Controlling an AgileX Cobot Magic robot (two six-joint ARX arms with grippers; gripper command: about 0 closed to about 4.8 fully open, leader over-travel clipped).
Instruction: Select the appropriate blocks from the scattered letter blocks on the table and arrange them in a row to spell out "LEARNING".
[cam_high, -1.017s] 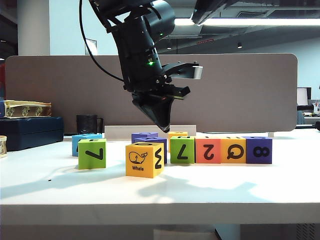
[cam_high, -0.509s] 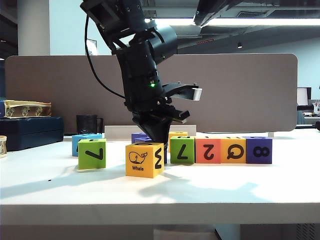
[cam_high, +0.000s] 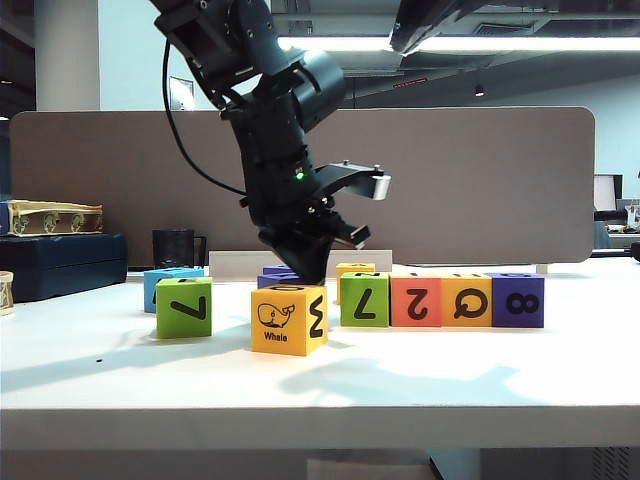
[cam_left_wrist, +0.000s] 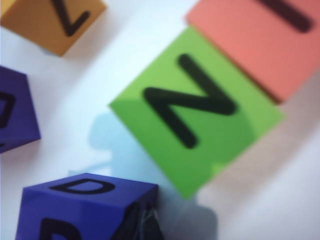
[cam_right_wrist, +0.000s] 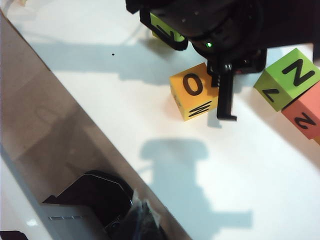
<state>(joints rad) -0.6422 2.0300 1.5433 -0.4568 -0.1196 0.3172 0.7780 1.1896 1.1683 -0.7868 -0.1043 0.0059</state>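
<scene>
A row on the table (cam_high: 450, 380) reads green (cam_high: 365, 298), red (cam_high: 415, 300), orange (cam_high: 466, 300), purple (cam_high: 517, 300). My left gripper (cam_high: 305, 275) hangs low behind the yellow whale block (cam_high: 290, 318), shut and holding nothing. In the left wrist view its tips (cam_left_wrist: 147, 226) sit at the edge of a purple "D" block (cam_left_wrist: 85, 210); I cannot tell if they touch. The green "N" block (cam_left_wrist: 195, 107) and the red block (cam_left_wrist: 260, 40) lie beyond. My right gripper (cam_right_wrist: 142, 220) is shut and empty over the partition panel's edge (cam_right_wrist: 60, 125), far from the blocks.
A green block (cam_high: 184, 306) and a blue block (cam_high: 170, 283) stand apart at the left. An orange "Z" block (cam_left_wrist: 50, 22) and another purple block (cam_left_wrist: 15, 115) lie near the left gripper. A dark box (cam_high: 60, 262) and a black mug (cam_high: 175, 247) stand at the back left.
My left gripper has come down and slightly left, from above the blocks to table level behind the yellow whale block. It stays shut. A purple block behind the whale block has moved left; the other blocks have not moved.
</scene>
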